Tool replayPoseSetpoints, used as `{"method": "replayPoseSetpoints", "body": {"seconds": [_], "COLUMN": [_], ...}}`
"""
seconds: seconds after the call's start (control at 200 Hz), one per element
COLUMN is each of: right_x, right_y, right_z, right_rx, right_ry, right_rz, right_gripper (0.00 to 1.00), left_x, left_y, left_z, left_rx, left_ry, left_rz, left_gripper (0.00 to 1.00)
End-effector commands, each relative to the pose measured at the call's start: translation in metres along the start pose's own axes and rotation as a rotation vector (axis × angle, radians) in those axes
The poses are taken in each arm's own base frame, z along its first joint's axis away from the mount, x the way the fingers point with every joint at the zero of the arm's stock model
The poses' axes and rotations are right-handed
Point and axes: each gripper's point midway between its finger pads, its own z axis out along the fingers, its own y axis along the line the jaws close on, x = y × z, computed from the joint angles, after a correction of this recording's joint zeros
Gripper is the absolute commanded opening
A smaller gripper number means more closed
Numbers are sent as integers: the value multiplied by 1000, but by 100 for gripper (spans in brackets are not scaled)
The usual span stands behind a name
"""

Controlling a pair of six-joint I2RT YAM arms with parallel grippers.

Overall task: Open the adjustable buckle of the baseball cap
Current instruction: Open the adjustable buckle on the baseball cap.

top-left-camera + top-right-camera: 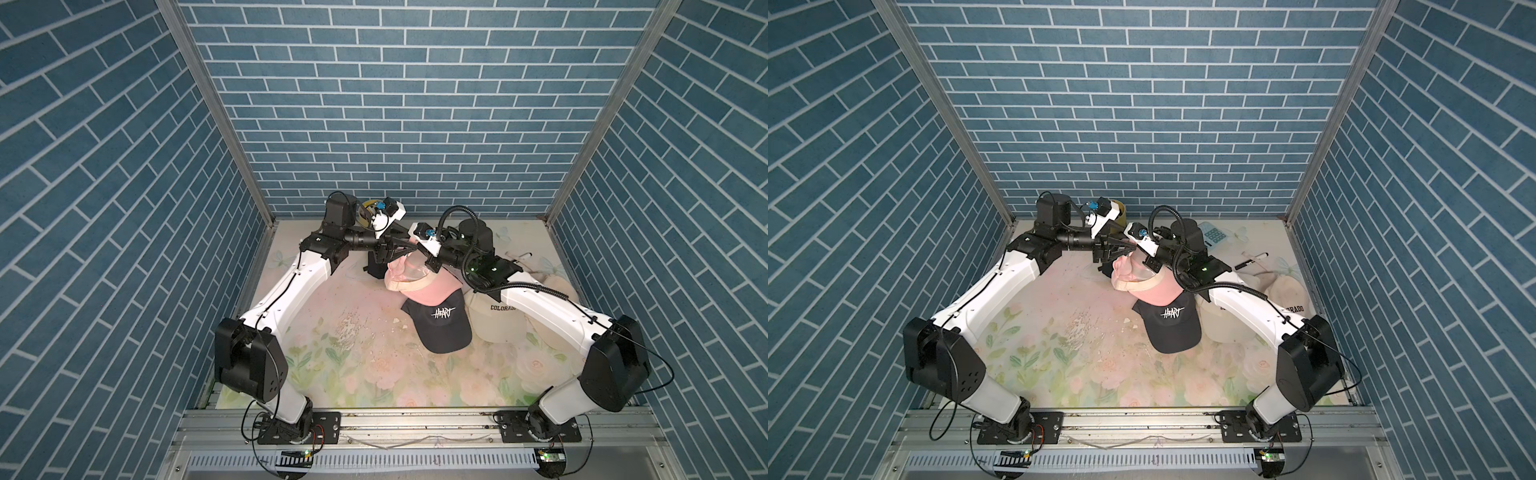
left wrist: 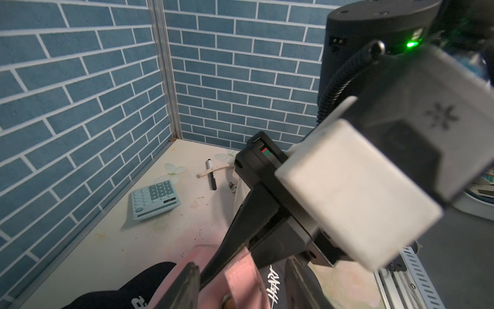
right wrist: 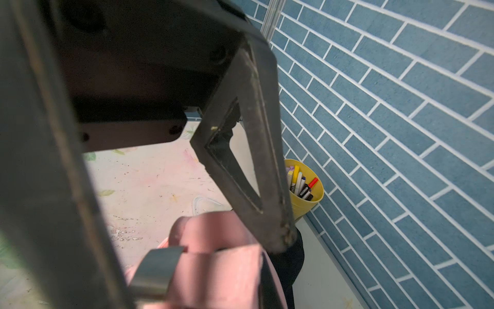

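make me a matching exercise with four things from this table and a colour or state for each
1 pink cap
2 black cap
3 calculator
4 yellow cup

a holds markers
b pale teal, lying flat
c metal buckle on its strap
d HEART printed on it

Pairs: 1-c, 2-d, 3-b, 4-a

Lab booth: brick-print walls [image 1: 374, 104], aluminium rail [image 1: 415, 424]

Both top views look down from high above the near edge, sharing the whole table [image 1: 316, 332]; each wrist camera sits close, facing opposite far corners, both apparently catching the pink strap [image 2: 240, 275]
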Motion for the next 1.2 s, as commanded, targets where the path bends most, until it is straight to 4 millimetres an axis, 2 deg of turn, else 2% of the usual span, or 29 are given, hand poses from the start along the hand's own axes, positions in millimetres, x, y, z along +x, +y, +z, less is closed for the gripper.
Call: {"method": "replayPoseSetpoints", "body": {"seconds": [0.0,0.08,0.285,0.435,0.72,0.905,1.055,1.195], "right_x": [-20,-17,-13,-11,3,12,18,27], "right_y": [-7,-8,-11,-14,-34,-64,-76,-97], "right_z": [-1,0,2,1,1,-12,-15,-20], "right_rx": [8,12,30,51,154,284,339,440], "right_ry": [-46,-39,-29,-24,17,-6,10,37], "right_rz": [-61,-58,-38,-24,47,154,180,245], "right_gripper": [0,0,0,0,0,0,0,0], "left_x": [-12,-13,-16,-16,-24,-30,-31,-31], "left_y": [-10,-12,-15,-12,-6,-5,-1,7], "left_z": [0,-1,-2,-4,-10,-20,-30,-39], "left_rx": [58,65,72,44,-35,-112,-185,-269], "left_ry": [-35,-38,-45,-36,-26,-25,-36,-57], "left_rz": [24,26,32,49,98,128,140,140], "left_gripper": [44,32,16,0,0,0,0,0]}}
